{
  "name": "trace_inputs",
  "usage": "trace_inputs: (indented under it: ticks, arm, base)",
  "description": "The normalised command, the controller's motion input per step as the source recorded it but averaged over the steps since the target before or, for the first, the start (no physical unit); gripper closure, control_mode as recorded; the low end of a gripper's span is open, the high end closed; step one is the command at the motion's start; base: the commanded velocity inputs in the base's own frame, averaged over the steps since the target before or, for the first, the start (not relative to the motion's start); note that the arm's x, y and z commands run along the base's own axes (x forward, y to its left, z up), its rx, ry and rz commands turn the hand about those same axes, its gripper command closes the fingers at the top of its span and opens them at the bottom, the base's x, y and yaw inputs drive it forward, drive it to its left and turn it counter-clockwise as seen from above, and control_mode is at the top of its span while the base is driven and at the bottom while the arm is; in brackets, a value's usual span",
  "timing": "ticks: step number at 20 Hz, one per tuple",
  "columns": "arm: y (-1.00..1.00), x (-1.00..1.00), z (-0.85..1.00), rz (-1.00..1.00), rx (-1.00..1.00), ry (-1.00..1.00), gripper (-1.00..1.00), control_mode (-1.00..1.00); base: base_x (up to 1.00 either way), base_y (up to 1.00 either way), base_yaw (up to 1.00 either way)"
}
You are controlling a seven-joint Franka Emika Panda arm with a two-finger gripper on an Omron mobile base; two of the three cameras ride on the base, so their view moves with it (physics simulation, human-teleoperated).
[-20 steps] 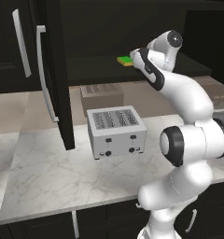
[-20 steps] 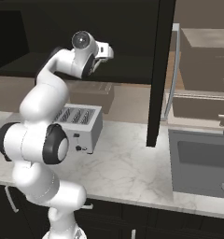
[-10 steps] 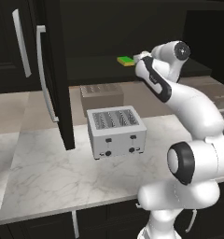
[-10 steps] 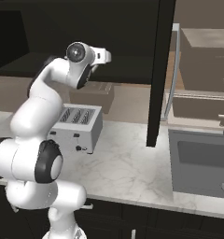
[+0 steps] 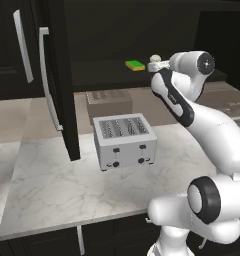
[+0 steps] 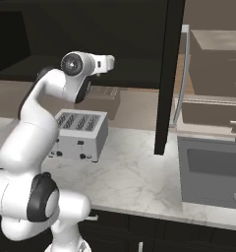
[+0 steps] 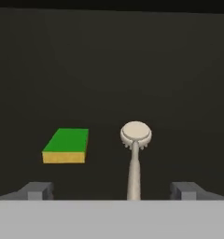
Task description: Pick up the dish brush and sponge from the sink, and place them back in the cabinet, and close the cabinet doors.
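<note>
The white arm rises from its base at the marble counter's front edge, bends back over the silver toaster and stretches its wrist level toward the open cabinet above. In the right base view the same arm arcs up from the lower left, its hand pointing at the dark shelf. The gripper stands with its jaws spread wide and empty, one grey fingertip low on the left and its mate low on the right of the hand view. Between them, on the dark shelf, lies the dish brush, thin handle running toward the camera, round cream head farther in. The sponge lies flat just beside it to the left, green face up, yellow layer facing the hand, apart from the brush. From the left base view the sponge sits on the shelf just ahead of the wrist. The cabinet doors hang open, long silver handles showing. Off to the right, the grey sink is set in the counter.
</note>
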Motion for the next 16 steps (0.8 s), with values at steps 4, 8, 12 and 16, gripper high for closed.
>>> trace_inputs:
  ticks: [4,8,12,16]
  arm:
    - [0.00,-0.48,0.39,0.00,0.00,0.00,-1.00,-1.00]
    - [0.00,-0.48,0.37,0.00,0.00,0.00,-1.00,-1.00]
    - [0.00,-0.49,0.28,0.00,0.00,0.00,-1.00,-1.00]
    - [0.00,-0.58,0.04,0.00,0.00,-0.05,-1.00,-1.00]
  base:
    - [0.00,0.00,0.00]
    - [0.00,0.00,0.00]
    - [0.00,0.00,0.00]
    - [0.00,0.00,0.00]
